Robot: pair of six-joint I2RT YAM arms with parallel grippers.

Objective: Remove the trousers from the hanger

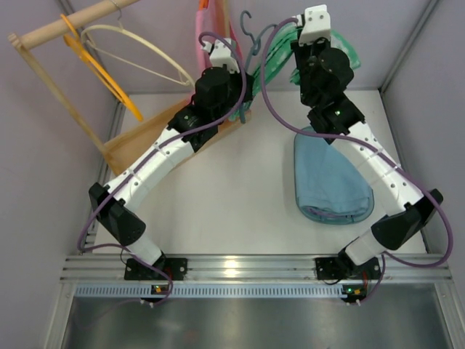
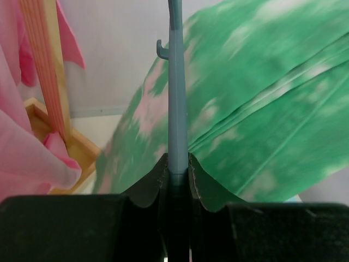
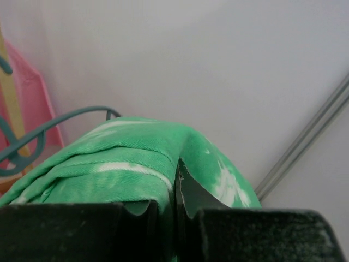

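The trousers (image 1: 275, 59), green cloth with white blotches, hang at the back between the two arms. The hanger (image 1: 251, 36) is thin and grey-blue, with its hook pointing up above the left gripper. My left gripper (image 1: 243, 98) is shut on the hanger's bar (image 2: 177, 109), which runs straight up from the jaws (image 2: 177, 162), with the trousers (image 2: 262, 109) draped to its right. My right gripper (image 1: 298, 43) is shut on a fold of the trousers (image 3: 125, 164), with the cloth pinched between its fingertips (image 3: 177, 170). The hanger hook (image 3: 54, 123) shows to its left.
A wooden rack (image 1: 65, 25) at the back left carries an orange hanger (image 1: 94, 65) and a cream-white hanger (image 1: 145, 51). Pink cloth (image 1: 207, 29) hangs beside the left gripper. A folded light-blue cloth (image 1: 327, 178) lies on the table under the right arm.
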